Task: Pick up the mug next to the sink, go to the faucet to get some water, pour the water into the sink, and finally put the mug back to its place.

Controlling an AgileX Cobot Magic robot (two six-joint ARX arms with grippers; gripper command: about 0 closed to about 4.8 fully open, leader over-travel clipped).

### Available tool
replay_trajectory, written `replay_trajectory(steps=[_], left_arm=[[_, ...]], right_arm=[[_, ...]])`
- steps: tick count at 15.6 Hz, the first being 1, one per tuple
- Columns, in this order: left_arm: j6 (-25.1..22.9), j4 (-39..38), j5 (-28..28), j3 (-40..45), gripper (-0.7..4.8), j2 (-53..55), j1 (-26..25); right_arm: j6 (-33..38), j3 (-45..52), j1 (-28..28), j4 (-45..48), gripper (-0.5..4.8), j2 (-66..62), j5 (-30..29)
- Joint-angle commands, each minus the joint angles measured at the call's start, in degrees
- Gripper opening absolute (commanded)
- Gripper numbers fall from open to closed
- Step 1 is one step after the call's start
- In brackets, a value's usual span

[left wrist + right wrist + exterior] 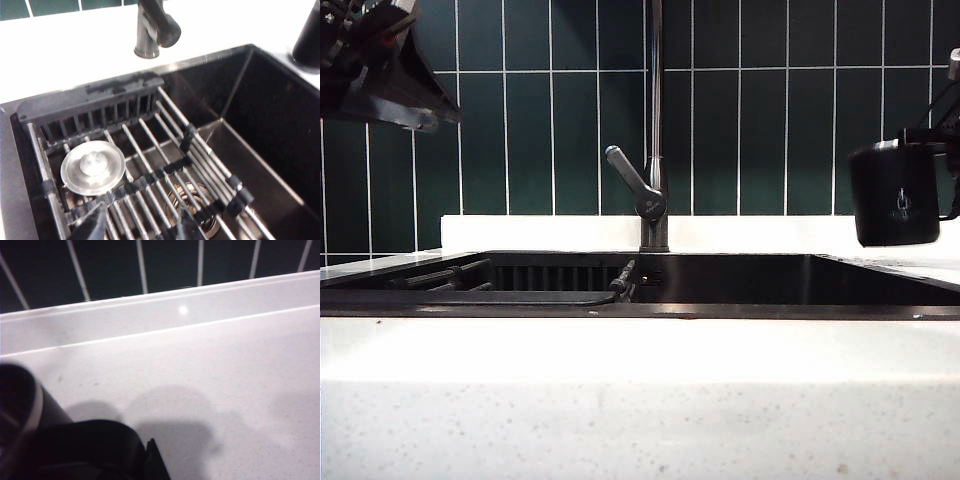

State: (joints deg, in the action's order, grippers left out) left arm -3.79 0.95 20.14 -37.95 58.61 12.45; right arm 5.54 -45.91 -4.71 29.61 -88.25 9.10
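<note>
The matte black mug (895,195) with its white logo hangs upright at the far right, just above the white countertop beside the sink (770,280). My right gripper (945,140) holds it by the side handle. In the right wrist view the mug (30,410) fills the near corner, and one fingertip (156,462) lies against its handle while the other is hidden. The faucet (656,120) rises behind the basin with its grey lever (632,180) angled left. My left gripper (415,105) is raised at the upper left, open and holding nothing (142,230), above the sink's rack.
A slatted roll-up rack (165,165) lies in the basin. On it sits a round metal drain stopper (92,166), and the drain (192,200) is below. A dark slatted piece stands against the basin's back wall. Green tiles (550,120) stand behind the white ledge.
</note>
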Motion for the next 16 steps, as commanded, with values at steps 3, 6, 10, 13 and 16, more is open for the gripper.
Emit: replay_trajectory(steps=[3, 6, 10, 13, 16], left_arm=[[-0.72, -1.57, 0.13, -0.04, 1.78, -0.28, 0.04], [-0.72, -2.14, 0.04, -0.04, 1.78, -0.28, 0.04], [-0.72, -2.16, 0.24, -0.04, 1.78, -0.28, 0.04], [-0.72, -2.19, 2.73, -0.04, 1.78, -0.28, 0.04], [-0.72, -3.52, 3.15, -0.04, 1.78, -0.61, 0.04]], right_arm=[[0.46, -0.26, 0.02, -2.78, 0.32, 0.35, -0.46], [0.48, -0.26, 0.04, -5.92, 0.54, 0.44, -0.70], [0.48, -0.28, 0.04, -14.88, 0.61, 1.38, -1.75], [0.46, -0.28, 0.04, -18.86, 1.53, 4.17, -1.51], [0.46, -0.28, 0.04, -23.37, 1.54, 8.13, -1.09]])
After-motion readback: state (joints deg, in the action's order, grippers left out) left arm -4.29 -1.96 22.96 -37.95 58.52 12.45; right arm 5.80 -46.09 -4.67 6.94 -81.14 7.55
